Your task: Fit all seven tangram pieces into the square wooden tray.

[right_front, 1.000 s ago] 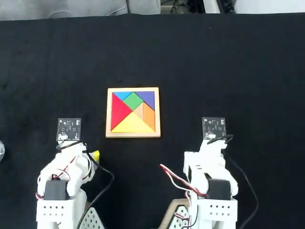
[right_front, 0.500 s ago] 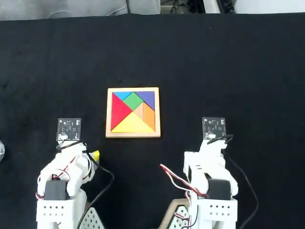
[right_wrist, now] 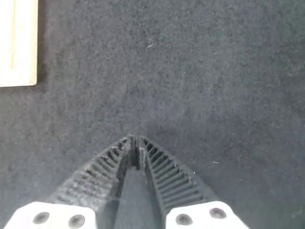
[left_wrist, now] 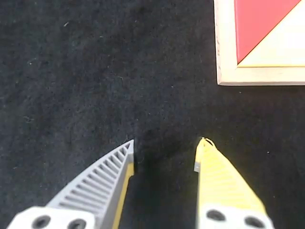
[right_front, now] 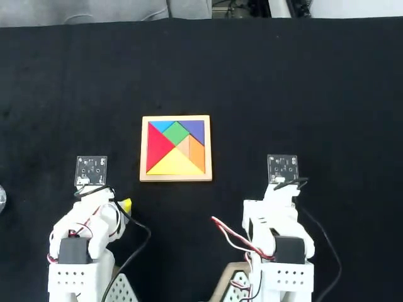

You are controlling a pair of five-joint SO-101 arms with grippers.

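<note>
**All 7 tangram pieces in the tray, 2 arms at the near edge**

Nearest the high camera, the left arm (right_front: 85, 233) and the right arm (right_front: 277, 233) sit side by side on their white bases, well apart, on the black cloth-covered surface (right_front: 302, 75). Each arm's wrist points toward the far side.

The left jaws are parted (1 side grey, the other yellow) with bare black cloth in the gap between the tips, and they have hold of nothing. The right jaws are closed tip to tip, also with nothing between them, over bare cloth.

Just beyond the arms, and between them, lies the square wooden tray (right_front: 175, 178), flat on the surface. In the left wrist view its near corner (left_wrist: 257, 76) lies close ahead of the jaws and off to the yellow side. In the right wrist view a strip of its rim (right_wrist: 19, 43) shows at the edge.

Inside the tray the 7 tangram pieces fill the square with no gap that can be made out:
- large yellow triangle (right_front: 176, 165) along the near side
- large red triangle (right_front: 157, 150) on the left side
- orange piece (right_front: 198, 153) on the right side
- small tan triangle (right_front: 183, 146) at the middle
- green square (right_front: 177, 133) beyond the tan triangle
- light blue triangle (right_front: 162, 125) at the far left corner
- purple piece (right_front: 197, 130) at the far right corner
</note>
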